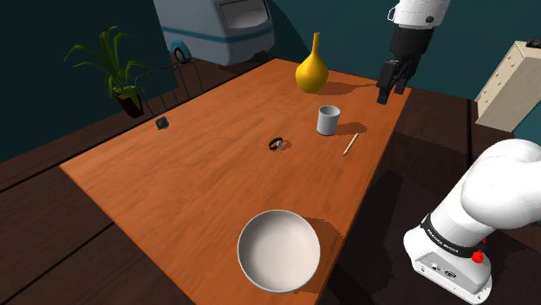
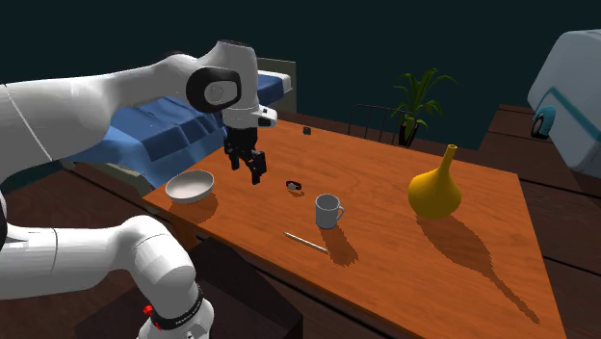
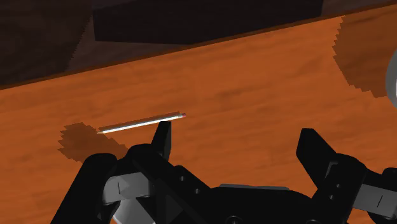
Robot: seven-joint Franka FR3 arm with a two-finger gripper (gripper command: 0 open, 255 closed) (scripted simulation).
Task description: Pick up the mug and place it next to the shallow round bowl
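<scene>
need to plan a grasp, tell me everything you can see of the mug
A light grey cylindrical mug with one loop handle, seen in the second exterior view. It stands upright, mouth open upward, on the orange wooden table, between a yellow gourd-shaped vase and a thin pale stick. Only the table touches it; the black gripper hangs apart, open.

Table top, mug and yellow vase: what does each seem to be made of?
Table top: wood, going by the orange-brown grain streaks; matte finish. Mug: plain light grey with no texture drawn, so its material stays open. Vase: smooth yellow with a soft highlight, perhaps glazed ceramic.
</scene>
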